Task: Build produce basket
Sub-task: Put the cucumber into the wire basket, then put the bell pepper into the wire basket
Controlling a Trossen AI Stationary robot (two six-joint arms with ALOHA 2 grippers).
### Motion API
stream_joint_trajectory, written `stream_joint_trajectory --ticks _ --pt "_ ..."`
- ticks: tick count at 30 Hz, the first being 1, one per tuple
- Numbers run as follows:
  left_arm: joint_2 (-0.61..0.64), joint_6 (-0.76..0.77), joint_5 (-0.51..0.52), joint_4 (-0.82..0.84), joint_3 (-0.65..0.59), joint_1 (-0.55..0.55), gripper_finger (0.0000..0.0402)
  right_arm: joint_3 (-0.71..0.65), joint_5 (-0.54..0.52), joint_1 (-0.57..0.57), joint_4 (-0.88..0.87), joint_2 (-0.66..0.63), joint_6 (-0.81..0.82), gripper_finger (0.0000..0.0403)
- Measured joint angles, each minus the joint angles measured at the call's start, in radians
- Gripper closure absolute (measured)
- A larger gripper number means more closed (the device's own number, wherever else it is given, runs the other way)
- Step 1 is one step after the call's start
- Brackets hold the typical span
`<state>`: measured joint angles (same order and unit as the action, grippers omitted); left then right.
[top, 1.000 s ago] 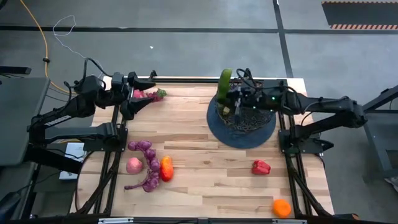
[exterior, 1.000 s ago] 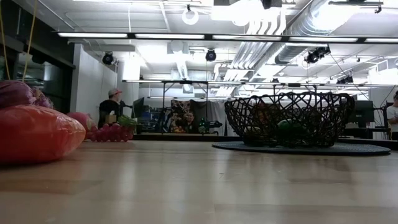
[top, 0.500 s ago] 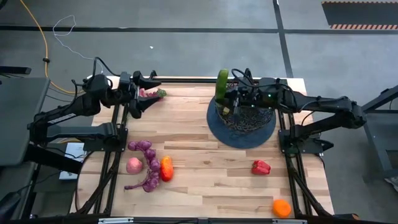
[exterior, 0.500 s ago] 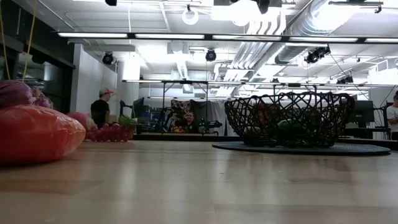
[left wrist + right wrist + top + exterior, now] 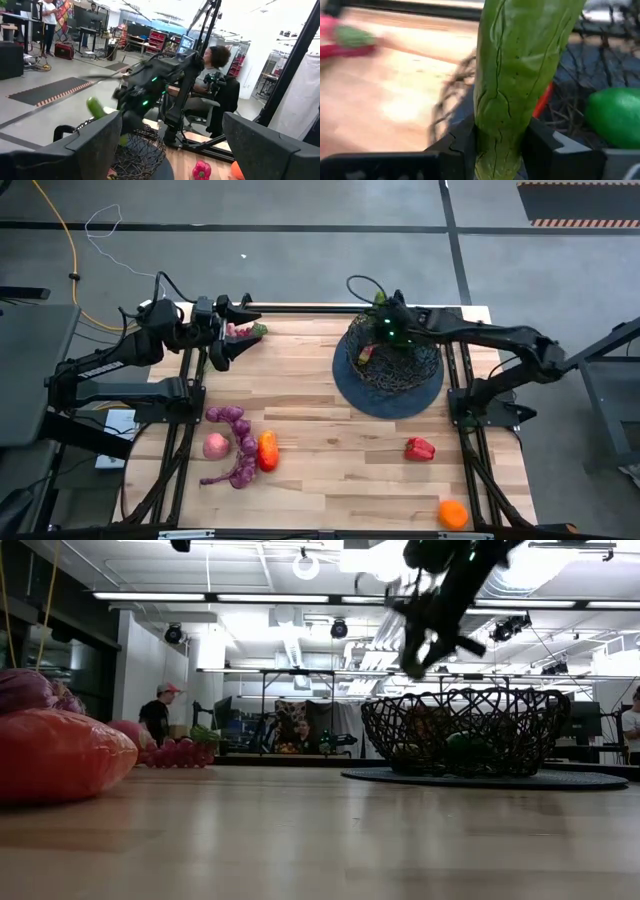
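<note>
Swung over the wire-mesh basket (image 5: pixel 390 365), right gripper (image 5: pixel 500 145) pinches a wrinkled green vegetable (image 5: pixel 520 65).

We see a wooden table (image 5: pixel 320 430) carrying the basket (image 5: pixel 388 385); left of the basket lie purple onions (image 5: pixel 235 442), nearer us a red pepper (image 5: pixel 420 448) and an orange (image 5: pixel 453 513).

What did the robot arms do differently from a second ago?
The right gripper, still shut on the green vegetable, swung round above the basket, so the vegetable no longer stands up in the high view. The left gripper inched right near the pink piece. The onions and red pepper stayed put.
</note>
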<state>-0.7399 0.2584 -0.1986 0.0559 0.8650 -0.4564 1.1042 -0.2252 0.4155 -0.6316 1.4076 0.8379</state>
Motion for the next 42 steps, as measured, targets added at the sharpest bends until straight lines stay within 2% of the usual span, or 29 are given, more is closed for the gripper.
stream_joint_trajectory --ticks 9,14,17,26,30,35,38,42 --pt "0.000 0.000 -0.001 0.000 0.000 0.000 0.0067 0.000 0.153 0.063 0.036 0.210 0.115 0.0295" --pt "0.001 0.000 -0.001 0.000 0.000 0.000 0.0067 0.000 0.158 0.063 0.039 0.236 0.149 0.0287" --pt "0.001 0.000 -0.002 0.000 0.000 0.000 0.0067 0.000 0.158 0.063 0.040 0.237 0.141 0.0262" --pt "0.001 0.000 -0.002 0.000 0.000 0.000 0.0067 0.000 0.170 0.071 0.045 0.230 0.131 0.0158" --pt "0.001 0.000 -0.002 0.000 0.000 0.000 0.0067 0.000 0.163 0.083 0.039 0.174 0.096 0.0141" --pt "0.001 0.000 -0.001 0.003 0.000 0.000 0.0067 0.000 0.137 0.074 -0.030 0.026 -0.059 0.0139" --pt "0.001 0.000 0.000 0.008 0.000 0.000 0.0067 0.000 0.134 0.028 -0.062 -0.078 -0.145 0.0139" --pt "0.001 0.000 0.001 0.008 0.000 -0.001 0.0067 0.000 0.137 -0.093 -0.020 -0.194 -0.231 0.0139"
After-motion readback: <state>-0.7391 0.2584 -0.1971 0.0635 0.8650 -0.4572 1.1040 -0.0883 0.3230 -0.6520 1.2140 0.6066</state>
